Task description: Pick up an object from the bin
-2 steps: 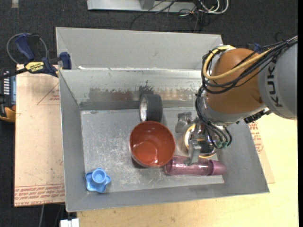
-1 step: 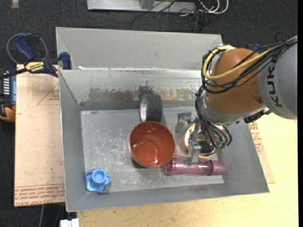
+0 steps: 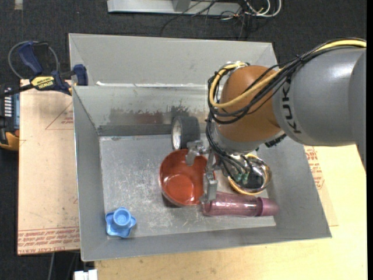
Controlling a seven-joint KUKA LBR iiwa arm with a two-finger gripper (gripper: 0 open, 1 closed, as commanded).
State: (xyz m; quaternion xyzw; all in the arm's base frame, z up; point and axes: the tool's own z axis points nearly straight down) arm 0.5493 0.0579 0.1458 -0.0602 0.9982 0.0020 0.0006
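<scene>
Since the hand (image 3: 207, 179) is seen low at the right rim of the red cup (image 3: 180, 182), which stands upright in the middle of the bin (image 3: 125, 168) with the pink bottle (image 3: 239, 206) just beside it, a poor grip is judged possible. Whether the hand is apart or together cannot be told. The round cup could be pushed away towards the grey tape roll (image 3: 185, 132), or the bottle nudged instead.

Large grey robot arm link (image 3: 326, 98), right of the scene: dark lettering "KUKA" running along its side, just beside the rounded orange wrist cover (image 3: 250, 104).
</scene>
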